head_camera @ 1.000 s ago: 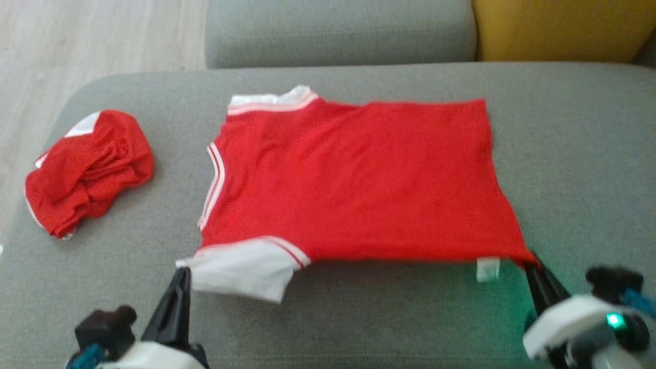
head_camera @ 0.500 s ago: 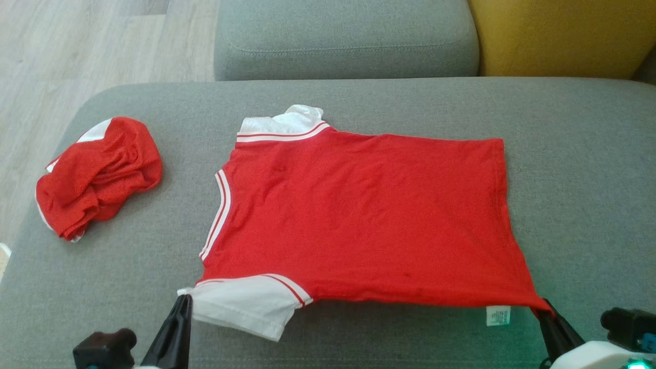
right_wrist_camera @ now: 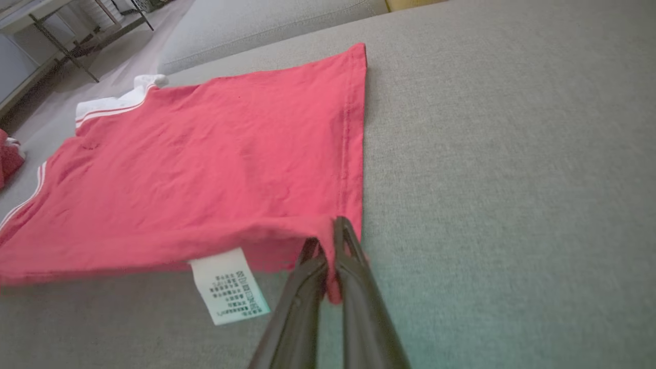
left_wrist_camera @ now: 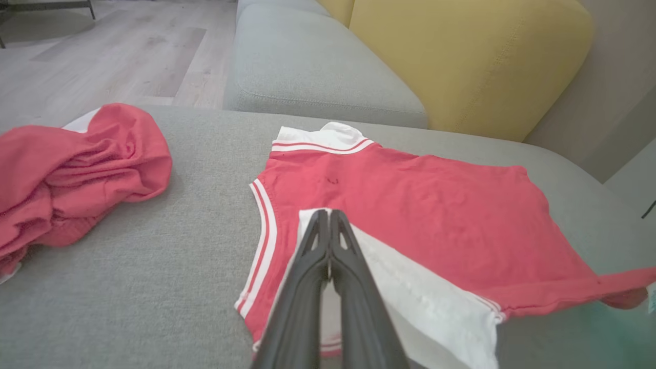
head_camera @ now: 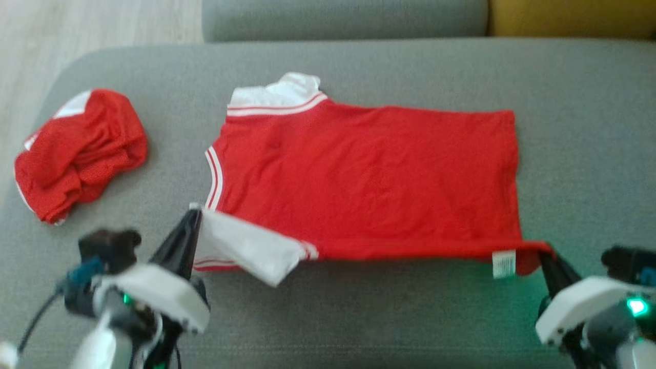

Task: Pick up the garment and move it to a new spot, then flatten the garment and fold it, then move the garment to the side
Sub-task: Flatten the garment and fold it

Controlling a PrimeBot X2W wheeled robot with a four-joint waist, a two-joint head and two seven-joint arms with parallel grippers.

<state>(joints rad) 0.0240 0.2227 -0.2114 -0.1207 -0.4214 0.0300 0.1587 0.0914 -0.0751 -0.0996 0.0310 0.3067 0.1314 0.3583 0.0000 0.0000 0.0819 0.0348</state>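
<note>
Since the earlier frame the left gripper (head_camera: 193,218) has moved level and carried the white sleeve (head_camera: 251,246) over the near edge of the red garment (head_camera: 369,174), which lies spread on the grey sofa seat (head_camera: 359,318) beyond both grippers. We see its fingers pressed together on the sleeve edge. The right gripper (head_camera: 544,255) is clamped on the near hem corner, lifted a little; the care label (head_camera: 504,263) hangs just to its left. A crumpled red cloth (head_camera: 77,154) lies well apart, left of the left gripper.
</note>
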